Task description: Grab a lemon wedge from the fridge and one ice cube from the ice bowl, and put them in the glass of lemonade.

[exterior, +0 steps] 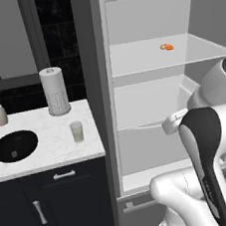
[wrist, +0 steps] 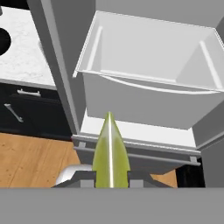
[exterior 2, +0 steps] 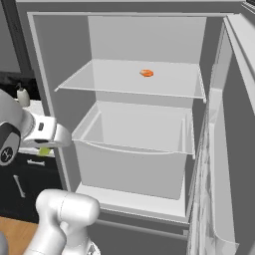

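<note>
An orange piece of other food is lying on the upper shelf (exterior 2: 124,79) of the open fridge (exterior: 101,86), well above the hand (wrist: 109,177) and deeper inside. It is sitting toward the back of that shelf, alone and untouched. The hand is hanging low, outside the fridge, and it is looking at the white drawer (wrist: 144,100) that is standing ahead of it and a little higher.

In the hand view a narrow yellow-green pointed piece (wrist: 109,148) is rising between the finger tips, and the fingers are seeming to be clenched on it from both sides. This piece is the lemon wedge. It is not looking like the orange piece on the shelf.

So I am judging that the first step, taking hold of the wedge, is already done. The glass of lemonade (exterior: 77,131) is waiting on the worktop (exterior: 54,147), off to the side of the hand, beyond the fridge wall. The ice bowl (exterior: 14,146) is lying farther along the same worktop.

The next move is calling for a move away from the fridge, then a reach over to the glass on the worktop. The fingers are needing to stay closed around so small a piece.
</note>
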Robot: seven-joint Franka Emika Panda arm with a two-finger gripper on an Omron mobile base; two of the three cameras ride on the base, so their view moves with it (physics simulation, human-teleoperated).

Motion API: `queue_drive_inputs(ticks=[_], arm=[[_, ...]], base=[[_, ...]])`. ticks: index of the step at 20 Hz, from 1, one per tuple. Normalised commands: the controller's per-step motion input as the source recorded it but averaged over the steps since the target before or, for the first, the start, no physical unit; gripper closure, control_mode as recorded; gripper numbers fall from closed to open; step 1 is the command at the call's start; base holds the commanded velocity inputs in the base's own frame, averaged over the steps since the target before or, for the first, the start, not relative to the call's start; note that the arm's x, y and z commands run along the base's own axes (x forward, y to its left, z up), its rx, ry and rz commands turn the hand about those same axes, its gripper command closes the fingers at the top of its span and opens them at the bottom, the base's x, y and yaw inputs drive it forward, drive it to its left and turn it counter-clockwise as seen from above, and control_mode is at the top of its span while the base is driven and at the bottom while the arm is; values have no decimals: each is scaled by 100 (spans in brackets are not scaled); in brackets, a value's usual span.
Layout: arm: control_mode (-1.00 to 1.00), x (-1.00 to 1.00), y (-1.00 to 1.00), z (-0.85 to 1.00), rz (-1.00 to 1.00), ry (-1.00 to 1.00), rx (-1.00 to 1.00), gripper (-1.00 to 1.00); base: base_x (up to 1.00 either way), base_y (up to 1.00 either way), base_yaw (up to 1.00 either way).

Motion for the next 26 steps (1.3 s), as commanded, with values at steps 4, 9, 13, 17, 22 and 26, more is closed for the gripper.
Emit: queue_drive_inputs(ticks=[4,9,13,17,22,26], arm=[[100,-10,4,0,0,0,0,100],[100,0,0,0,0,0,0,100],[100,0,0,0,0,0,0,100],[100,0,0,0,0,0,0,100],[100,0,0,0,0,0,0,100],[100,0,0,0,0,0,0,100]], base=[[-10,13,0],[-48,90,-2],[-11,100,-13],[7,100,-28],[38,79,-30],[82,20,-16]])
